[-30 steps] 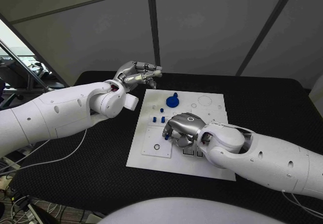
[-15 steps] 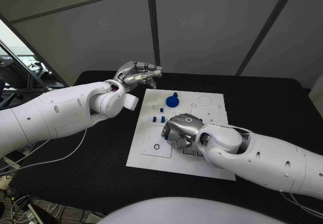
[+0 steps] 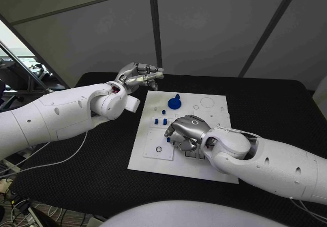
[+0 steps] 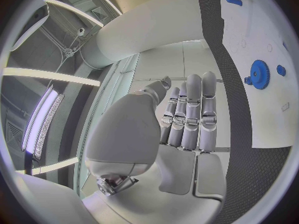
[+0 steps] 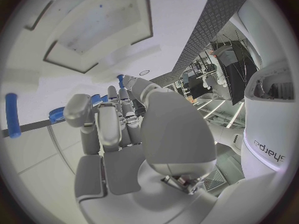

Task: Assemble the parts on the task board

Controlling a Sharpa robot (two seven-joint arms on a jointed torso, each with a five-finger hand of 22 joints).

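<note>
The board is lying in the middle of the table, and from where I'm standing the job looks only partly done. A blue gear is sitting near the board's far end, and a few small blue pegs are standing or lying just in front of it, between the gear and the right hand; I can't tell which of them are properly seated. Several round holes and recesses near the far corner are looking unfilled, so there seems to be more to place.

The right hand is working low over the middle of the board, its fingers curled downward. A small blue part is showing at its fingertips, but I can't tell whether it is actually pinching it or only touching it.

The left hand is hanging raised beyond the board's far left corner, well clear of the parts, its fingers lying straight and close together with nothing in them.
</note>
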